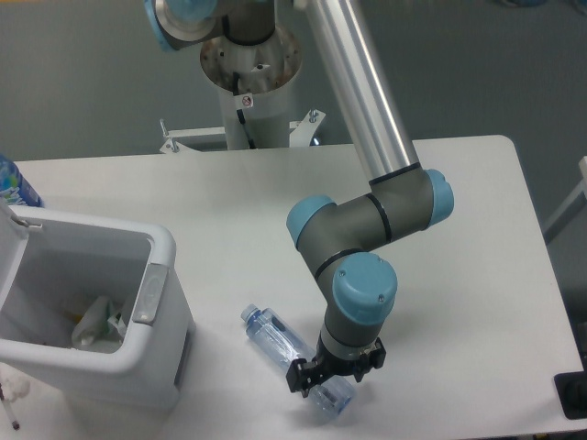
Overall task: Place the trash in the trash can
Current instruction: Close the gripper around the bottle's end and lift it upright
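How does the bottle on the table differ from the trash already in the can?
The bottle is clear plastic with a blue cap; the trash in the can is pale and crumpled. The bottle lies on the table, outside the trash can, while the crumpled trash sits at the bin's bottom. The gripper is down over the bottle; nothing touches the binned trash.
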Controlling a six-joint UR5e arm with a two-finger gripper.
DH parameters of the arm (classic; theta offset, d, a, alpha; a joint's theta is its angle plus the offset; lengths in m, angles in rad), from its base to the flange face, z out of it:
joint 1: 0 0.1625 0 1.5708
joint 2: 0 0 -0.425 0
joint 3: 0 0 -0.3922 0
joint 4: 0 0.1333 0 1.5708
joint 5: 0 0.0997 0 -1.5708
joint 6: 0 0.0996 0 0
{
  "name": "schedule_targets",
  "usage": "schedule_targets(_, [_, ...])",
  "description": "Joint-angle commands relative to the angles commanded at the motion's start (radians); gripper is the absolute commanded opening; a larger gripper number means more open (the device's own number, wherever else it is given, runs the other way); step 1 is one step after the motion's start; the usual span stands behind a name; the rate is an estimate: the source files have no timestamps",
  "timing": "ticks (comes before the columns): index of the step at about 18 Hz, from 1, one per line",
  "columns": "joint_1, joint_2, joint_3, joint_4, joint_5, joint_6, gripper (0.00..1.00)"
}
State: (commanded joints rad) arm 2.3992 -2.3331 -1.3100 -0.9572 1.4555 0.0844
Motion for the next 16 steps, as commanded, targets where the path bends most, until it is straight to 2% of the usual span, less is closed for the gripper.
schedule_targets(2, [-0.002,-0.012,0.005,-0.029,0.016,0.0,0.99])
schedule_targets(4, [-0.003,-0.014,0.017,-0.057,0.014,0.002,0.81])
schedule_targets(9, [-0.014,-0.015,0.032,-0.058,0.009,0.002,0.54])
schedule_targets(12, [-0.015,-0.005,0.04,-0.055,0.005,0.005,0.52])
schedule_targets(16, [-0.015,0.044,0.055,-0.043,-0.024,0.015,0.52])
